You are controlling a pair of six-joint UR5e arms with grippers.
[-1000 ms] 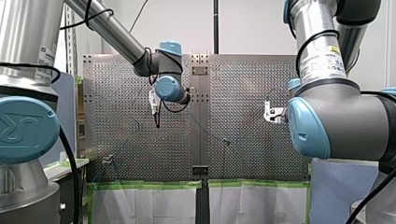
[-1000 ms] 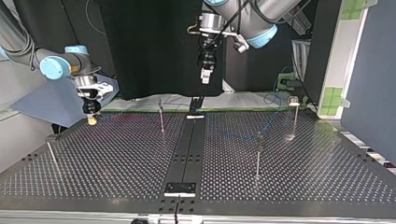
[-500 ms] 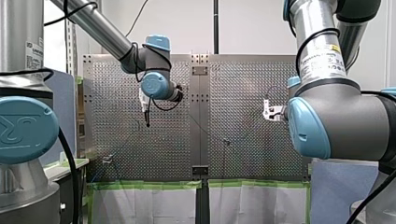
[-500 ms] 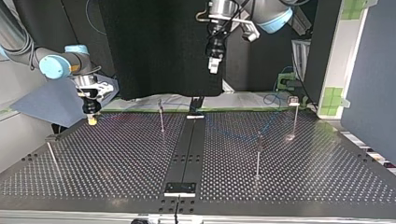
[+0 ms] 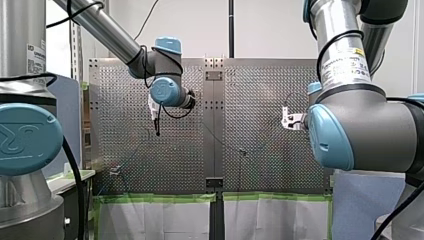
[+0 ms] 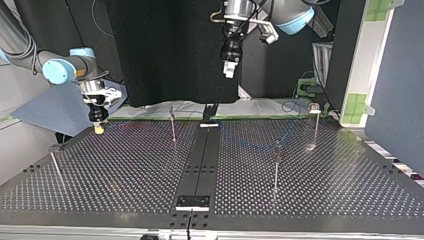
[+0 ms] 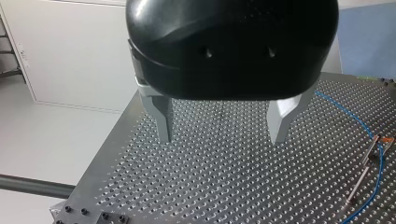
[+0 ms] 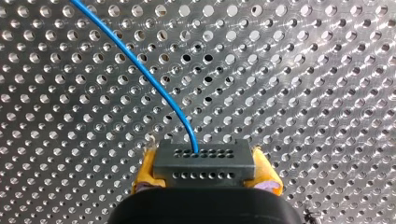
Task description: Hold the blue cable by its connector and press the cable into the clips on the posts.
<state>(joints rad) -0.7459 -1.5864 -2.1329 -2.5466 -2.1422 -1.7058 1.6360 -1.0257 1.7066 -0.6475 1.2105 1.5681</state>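
Our right claw [image 8: 205, 171] is clamped on the dark grey rectangular connector [image 8: 204, 161], with its yellow pads [image 8: 145, 170] pressed against the connector's two short ends. The thin blue cable [image 8: 140, 65] leaves the connector's face ahead of the claw. From there it curves away over the perforated metal bench [image 8: 303, 93].

In the top view we see this claw at the left of the frame. It hangs low over the bench's far left corner with its yellow tip pointing down. In the front view it sits at the right of centre, partly hidden behind our own right arm's grey and blue elbow.

Our left claw [image 7: 222, 137] has its metal fingers [image 7: 161, 116] spread wide apart, aimed down at the bench from well above it. Off to one side of that claw, the blue cable runs across the holes and passes close by a slim metal post [image 7: 358, 185]. We cannot tell whether the cable sits in the post's clip.

In the top view the left claw hangs at the upper centre of the frame, high over the bench and in front of a black curtain [image 6: 170, 50]. Four posts stand on the bench there. One is at the far left, one left of centre, one right of centre, and one towards the far right corner. In the front view the left claw shows in the upper left part of the frame.
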